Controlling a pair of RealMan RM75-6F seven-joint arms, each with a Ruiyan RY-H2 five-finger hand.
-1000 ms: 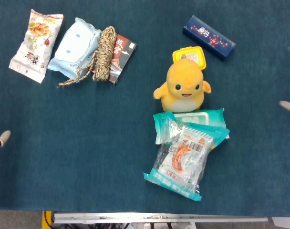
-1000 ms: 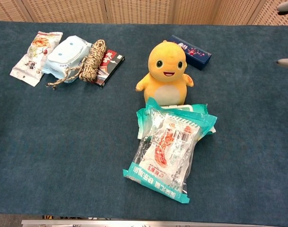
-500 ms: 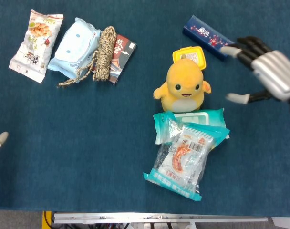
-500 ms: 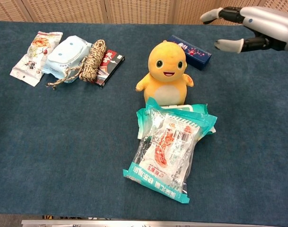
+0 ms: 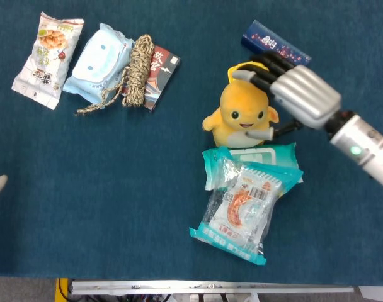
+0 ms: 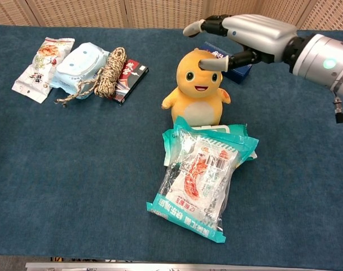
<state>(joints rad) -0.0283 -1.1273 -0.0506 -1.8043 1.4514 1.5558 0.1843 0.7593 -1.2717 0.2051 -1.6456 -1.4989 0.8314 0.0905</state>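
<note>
plush toy [image 6: 198,86] sits just under right hand [image 6: 246,37], fingers spread, holding nothing.

Blue table [image 5: 116,189] holds plush toy [image 5: 242,113], snack packets [image 5: 242,207], rope [image 5: 138,69], box [image 5: 276,47].

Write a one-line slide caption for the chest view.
Right hand open above the plush toy, snack bags in front.

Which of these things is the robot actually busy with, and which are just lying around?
In hand:
right hand, open, over the yellow plush toy

Lying about:
shrimp snack bag
teal wipes pack
navy box
rope bundle
blue pack
snack packet
</note>
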